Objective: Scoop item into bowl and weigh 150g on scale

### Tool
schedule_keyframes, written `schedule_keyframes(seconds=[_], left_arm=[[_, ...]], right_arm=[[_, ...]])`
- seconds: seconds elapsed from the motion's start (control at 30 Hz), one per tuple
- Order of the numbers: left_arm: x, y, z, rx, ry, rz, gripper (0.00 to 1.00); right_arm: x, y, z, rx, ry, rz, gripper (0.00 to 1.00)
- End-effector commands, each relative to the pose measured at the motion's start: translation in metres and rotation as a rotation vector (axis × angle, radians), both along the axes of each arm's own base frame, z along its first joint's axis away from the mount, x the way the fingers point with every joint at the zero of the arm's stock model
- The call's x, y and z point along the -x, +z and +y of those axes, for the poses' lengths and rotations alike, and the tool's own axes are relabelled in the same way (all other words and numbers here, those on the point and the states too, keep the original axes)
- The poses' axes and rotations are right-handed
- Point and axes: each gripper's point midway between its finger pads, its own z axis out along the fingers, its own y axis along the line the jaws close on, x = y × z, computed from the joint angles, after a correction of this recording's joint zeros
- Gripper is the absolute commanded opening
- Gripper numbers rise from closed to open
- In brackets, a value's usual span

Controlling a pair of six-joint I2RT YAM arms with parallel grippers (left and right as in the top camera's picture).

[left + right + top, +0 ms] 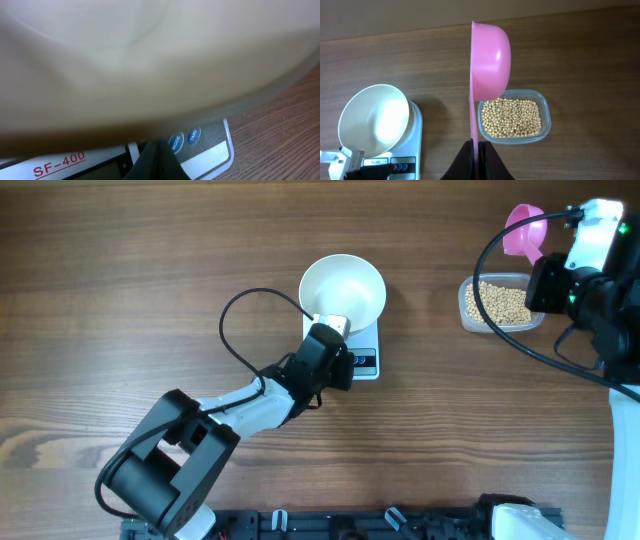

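Nearest: left claw [156, 152], fingers together, tip at the front button panel of the scale [368, 340], beside the MODE key [175, 142]. At 12 o'clock from there, seated on the scale: white bowl [343, 288]. At 3 o'clock of the bowl, on the table [120, 280]: clear tub [466, 300] holding the beans [500, 302]. Farthest: right claw [479, 150] clamped on the handle of the pink scoop [490, 60], turned on edge at 12 o'clock of the tub.

Left of the scale [368, 340] and behind it you have open bench [150, 270]. The white bowl [342, 288] covers the scale's top. The left gripper [156, 152] and its arm [250, 405] block the front-left approach. Right of the scale, bare bench runs to the clear tub [466, 308] of soybeans [500, 302], with the pink scoop [525, 232] raised just behind it.
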Motion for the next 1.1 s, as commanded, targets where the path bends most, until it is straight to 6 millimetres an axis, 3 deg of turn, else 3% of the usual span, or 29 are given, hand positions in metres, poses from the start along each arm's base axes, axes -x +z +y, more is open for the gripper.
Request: schedule_keyframes(seconds=[0.0,0.57,1.07], left_arm=[[0.003,-0.014,0.004,-0.026,0.007,0.024,0.04],[0.006,-0.019,0.005,-0.040,0.005,0.041,0.04],[0.017,-0.036,0.014,-0.089,0.004,0.101,0.04]], right_arm=[[0.001,0.011,-0.004,0.024,-0.009,-0.033,0.04],[0.002,0.011,-0.004,0.024,-0.008,-0.031,0.04],[0.002,0.011,-0.004,0.024,-0.008,-0.029,0.04]])
